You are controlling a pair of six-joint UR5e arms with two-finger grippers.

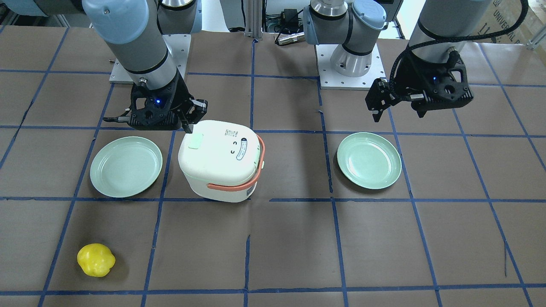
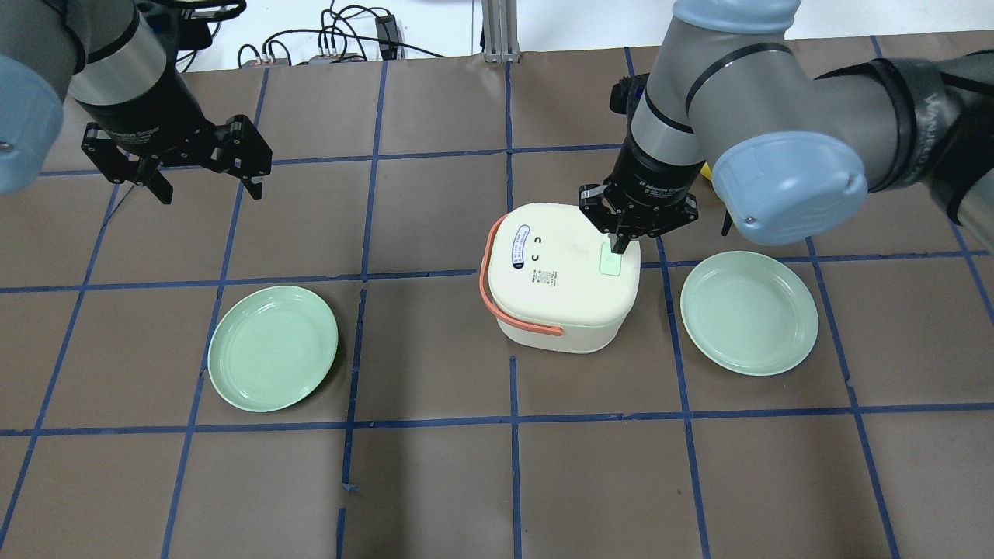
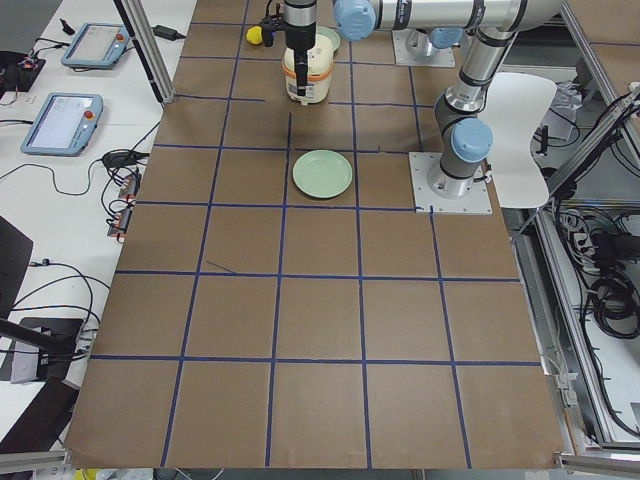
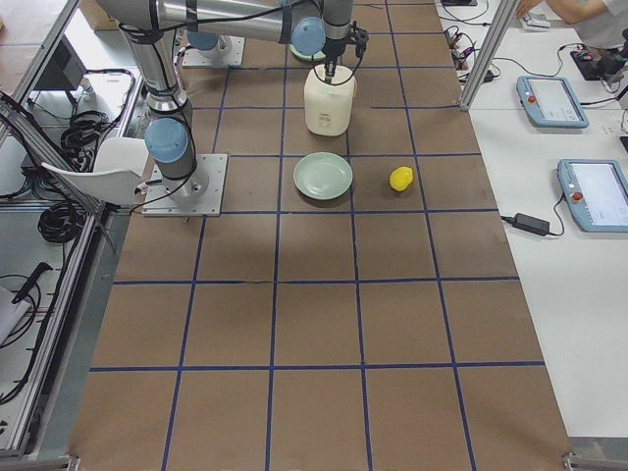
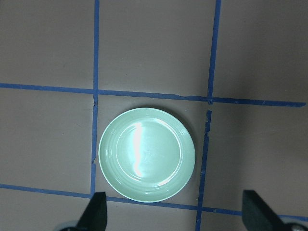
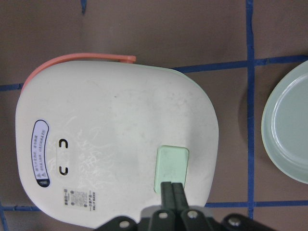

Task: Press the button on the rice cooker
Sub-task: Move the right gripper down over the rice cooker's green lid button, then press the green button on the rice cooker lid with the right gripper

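The white rice cooker (image 2: 559, 287) with an orange handle stands mid-table; it also shows in the front view (image 1: 217, 166) and the right wrist view (image 6: 110, 139). Its pale green button (image 2: 612, 264) (image 1: 196, 141) (image 6: 171, 163) sits on the lid, on the side opposite the handle. My right gripper (image 2: 619, 247) (image 1: 187, 127) (image 6: 173, 190) is shut, empty, and points down, its tips just above the button. My left gripper (image 2: 210, 190) (image 1: 399, 115) (image 5: 175, 214) is open and empty, held high above a plate, far from the cooker.
One green plate (image 2: 749, 312) (image 1: 126, 166) lies beside the cooker on my right. A second green plate (image 2: 272, 348) (image 1: 369, 160) (image 5: 147, 154) lies on my left. A yellow pepper-like thing (image 1: 96, 260) lies at the table's far side, on my right.
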